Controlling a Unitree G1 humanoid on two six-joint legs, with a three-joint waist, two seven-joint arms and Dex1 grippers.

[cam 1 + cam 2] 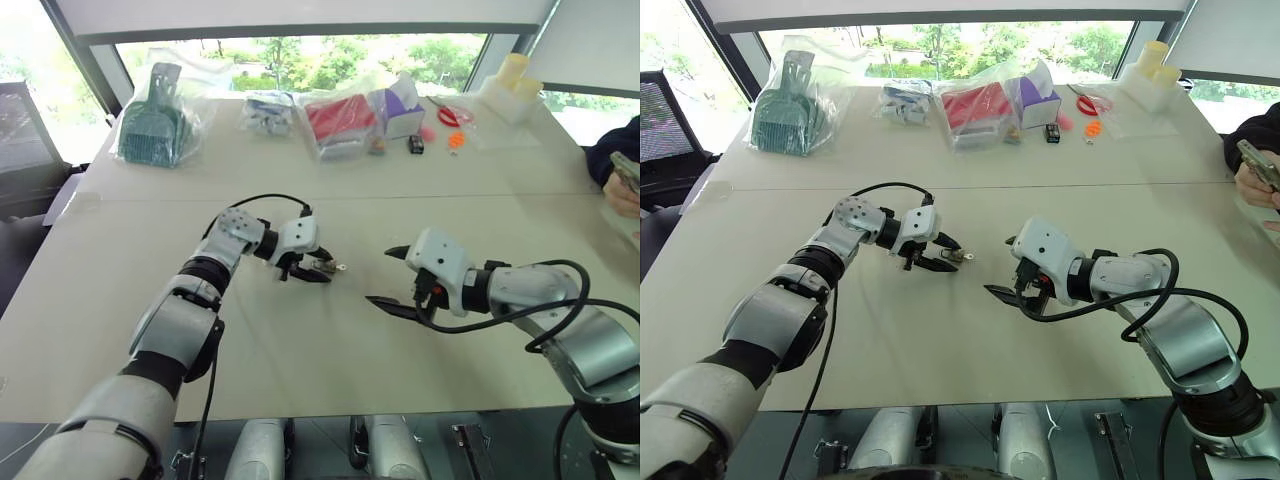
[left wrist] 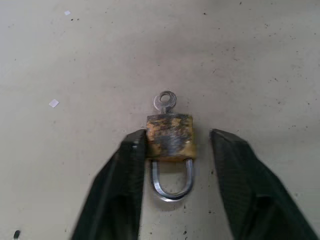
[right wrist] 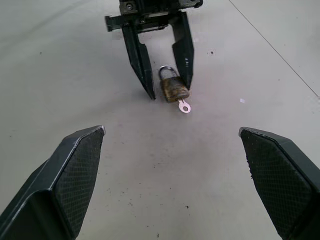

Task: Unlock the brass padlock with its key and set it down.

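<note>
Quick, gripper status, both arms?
Left gripper: open around the brass padlock, one finger touching it, the other apart; key in the lock.
Right gripper: wide open, holding nothing.

Daylight is coming in hard through the windows (image 1: 300, 55) at the far side, blowing out to glare at the left. The counter (image 1: 330, 350) is sitting evenly lit, shadows staying soft. Head views are bending slightly at the edges. Wrist views are staying sharp; near fingers (image 3: 70, 180) are showing pad texture.
</note>
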